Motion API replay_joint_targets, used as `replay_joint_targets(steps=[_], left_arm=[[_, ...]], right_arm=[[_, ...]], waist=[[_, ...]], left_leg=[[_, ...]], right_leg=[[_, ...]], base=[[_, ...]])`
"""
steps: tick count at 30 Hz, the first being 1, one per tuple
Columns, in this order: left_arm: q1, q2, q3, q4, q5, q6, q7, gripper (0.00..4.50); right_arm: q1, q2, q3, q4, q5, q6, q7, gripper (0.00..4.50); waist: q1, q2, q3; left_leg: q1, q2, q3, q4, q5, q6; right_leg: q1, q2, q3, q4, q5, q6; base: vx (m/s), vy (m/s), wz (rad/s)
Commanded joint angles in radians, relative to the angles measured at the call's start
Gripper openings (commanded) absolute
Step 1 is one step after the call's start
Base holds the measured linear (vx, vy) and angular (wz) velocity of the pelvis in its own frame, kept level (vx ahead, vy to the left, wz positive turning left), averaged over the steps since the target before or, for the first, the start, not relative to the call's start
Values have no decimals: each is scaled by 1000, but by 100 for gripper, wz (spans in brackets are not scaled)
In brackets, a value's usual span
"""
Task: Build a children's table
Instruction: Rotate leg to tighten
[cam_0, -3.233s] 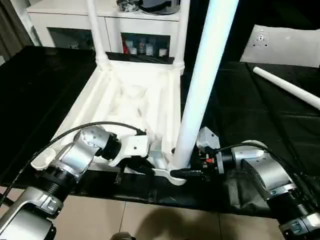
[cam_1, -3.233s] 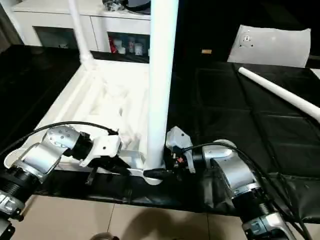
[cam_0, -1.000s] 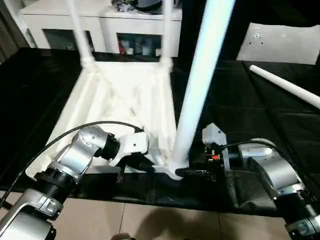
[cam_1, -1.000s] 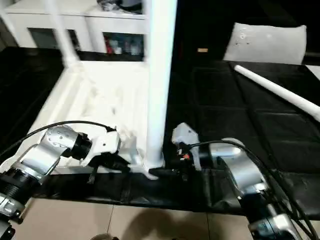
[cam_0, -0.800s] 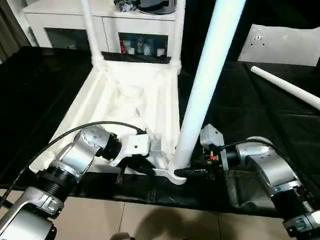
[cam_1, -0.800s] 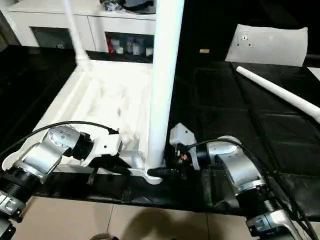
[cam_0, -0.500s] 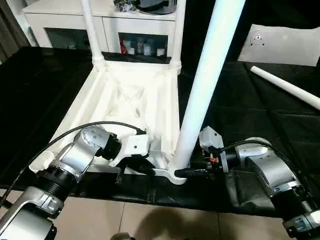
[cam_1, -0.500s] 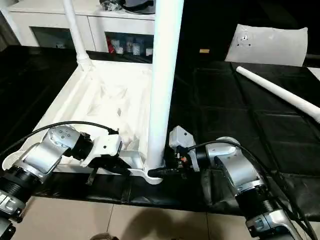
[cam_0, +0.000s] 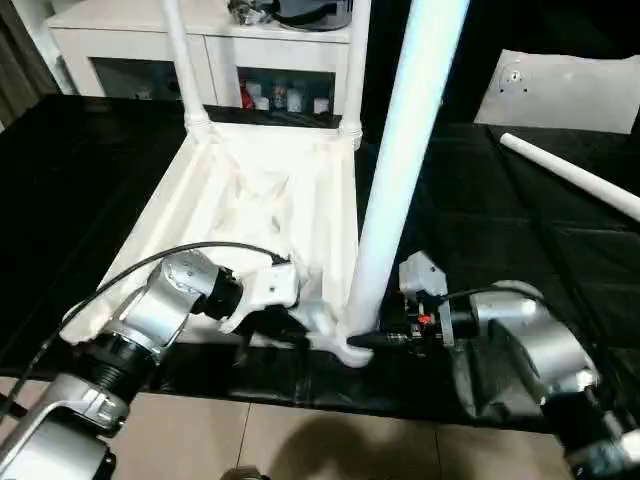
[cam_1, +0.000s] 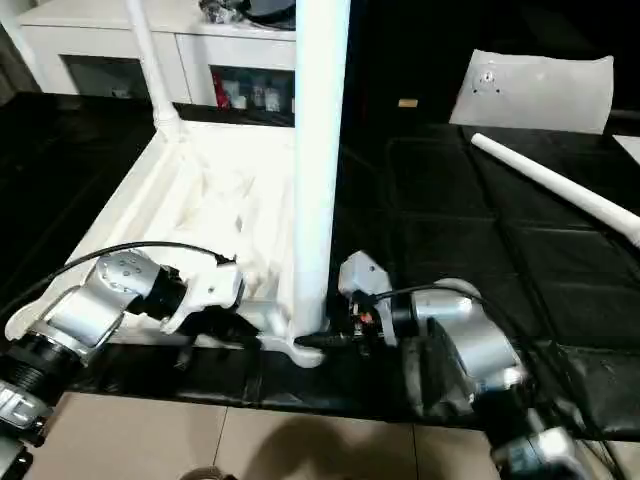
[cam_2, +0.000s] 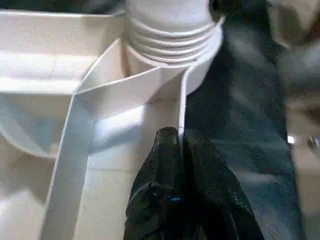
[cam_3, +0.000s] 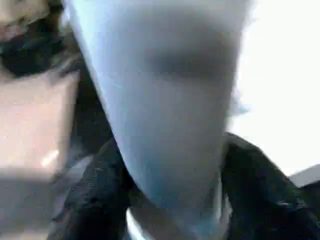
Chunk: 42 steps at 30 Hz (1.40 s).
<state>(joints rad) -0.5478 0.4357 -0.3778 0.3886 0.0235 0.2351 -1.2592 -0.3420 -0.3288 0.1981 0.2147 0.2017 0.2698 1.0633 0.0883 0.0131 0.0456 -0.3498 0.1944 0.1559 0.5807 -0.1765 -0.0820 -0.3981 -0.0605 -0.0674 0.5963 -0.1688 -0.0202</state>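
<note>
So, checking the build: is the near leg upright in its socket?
Upright: the near leg rises steeply from the corner socket of the tabletop.

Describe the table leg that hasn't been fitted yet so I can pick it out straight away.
Start from the upturned white tabletop on the black work surface, with three legs standing in its corners. Look to its right, near a white panel. The loose leg is the only white tube lying flat, not upright in a socket.
</note>
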Motion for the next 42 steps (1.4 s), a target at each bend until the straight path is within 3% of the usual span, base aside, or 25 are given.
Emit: replay_joint_targets(steps=[1, 7, 12, 14, 15, 21, 23, 25, 26, 27, 28, 31, 37, 38, 42], left_arm=[[-14, -76, 62, -32, -25, 77, 160, 0], [-25, -233, 138, -41, 26, 253, 483, 0], [-36, -289, 152, -55, 53, 285, 587, 0], [-41, -300, 146, -59, 57, 285, 598, 0], [-43, -299, 141, -59, 60, 276, 594, 0], [-34, -267, 114, -64, 65, 248, 539, 0], [-21, -219, 93, -69, 57, 204, 468, 0], [-16, -193, 84, -70, 54, 172, 426, 0], [-14, -180, 80, -70, 51, 162, 403, 0], [-10, -156, 69, -71, 50, 128, 364, 0], [-6, -133, 58, -74, 45, 100, 318, 0], [7, -92, 37, -85, 19, 47, 220, 0], [9, -10, -14, -79, 9, -41, 70, 0], [7, 6, -21, -73, 7, -61, 37, 0], [-2, 43, -35, -63, -4, -100, -59, 0]], right_arm=[[19, 69, 43, -17, -18, 59, -114, 225], [-4, 247, -18, 35, -80, 145, -448, 201], [-22, 293, -30, 52, -114, 167, -556, 199], [-23, 298, -31, 55, -128, 149, -571, 253], [-21, 301, -36, 52, -127, 147, -571, 253], [-7, 289, -56, 22, -114, 132, -560, 309], [16, 246, -55, -17, -92, 102, -496, 327], [31, 212, -50, -41, -81, 82, -440, 353], [36, 196, -50, -50, -78, 79, -418, 353], [45, 163, -46, -62, -72, 61, -368, 365], [49, 130, -45, -69, -64, 47, -321, 375], [52, 69, -47, -80, -45, 30, -229, 398], [30, -19, -47, -72, -14, -1, -81, 447], [23, -39, -42, -70, -5, -4, -42, 447], [-3, -88, -19, -53, 13, -10, 59, 447]], waist=[[-10, 2, -52], [-42, 3, -52], [-52, 0, -55], [-50, 0, -56], [-49, 0, -56], [-52, 1, -54], [-51, 0, -57], [-52, -1, -59], [-51, 3, -59], [-51, -4, -59], [-49, 1, -60], [-45, 2, -60], [-32, 3, -59], [-28, 8, -59], [-13, 1, -58]], left_leg=[[3, 25, -3, -72, -295, -3], [1, 16, -6, -67, -314, -2], [-3, 15, -5, -65, -297, 21], [-6, 15, -4, -66, -276, 29], [-6, 14, -3, -65, -270, 32], [-10, 15, -5, -70, -264, 34], [-11, 15, -4, -68, -265, 40], [-16, 18, -5, -69, -243, 44], [-14, 19, -4, -68, -240, 46], [-16, 18, -2, -66, -228, 53], [-14, 21, -1, -65, -220, 58], [-14, 23, 0, -65, -206, 62], [-6, 28, 2, -66, -227, 57], [-4, 28, 0, -66, -230, 56], [-2, 30, 4, -66, -231, 50]], right_leg=[[46, -69, 39, -90, -443, -130], [40, -68, 35, -102, -504, -102], [41, -67, 36, -106, -480, -95], [42, -65, 38, -102, -443, -102], [43, -66, 39, -102, -436, -103], [46, -66, 38, -102, -432, -99], [47, -68, 40, -104, -443, -84], [50, -67, 40, -97, -399, -96], [48, -66, 41, -96, -384, -102], [50, -65, 41, -94, -354, -113], [49, -66, 43, -90, -321, -133], [51, -66, 43, -83, -283, -157], [48, -68, 45, -82, -285, -176], [49, -69, 45, -81, -282, -179], [49, -70, 45, -80, -288, -178]], base=[[0, 0, 0], [0, 0, 0], [0, 0, 0], [0, 0, 0], [0, 0, 0], [0, 0, 0], [0, 0, 0], [0, 0, 0], [0, 0, 0], [0, 0, 0], [0, 0, 0], [0, 0, 0], [0, 0, 0], [0, 0, 0], [0, 0, 0]])
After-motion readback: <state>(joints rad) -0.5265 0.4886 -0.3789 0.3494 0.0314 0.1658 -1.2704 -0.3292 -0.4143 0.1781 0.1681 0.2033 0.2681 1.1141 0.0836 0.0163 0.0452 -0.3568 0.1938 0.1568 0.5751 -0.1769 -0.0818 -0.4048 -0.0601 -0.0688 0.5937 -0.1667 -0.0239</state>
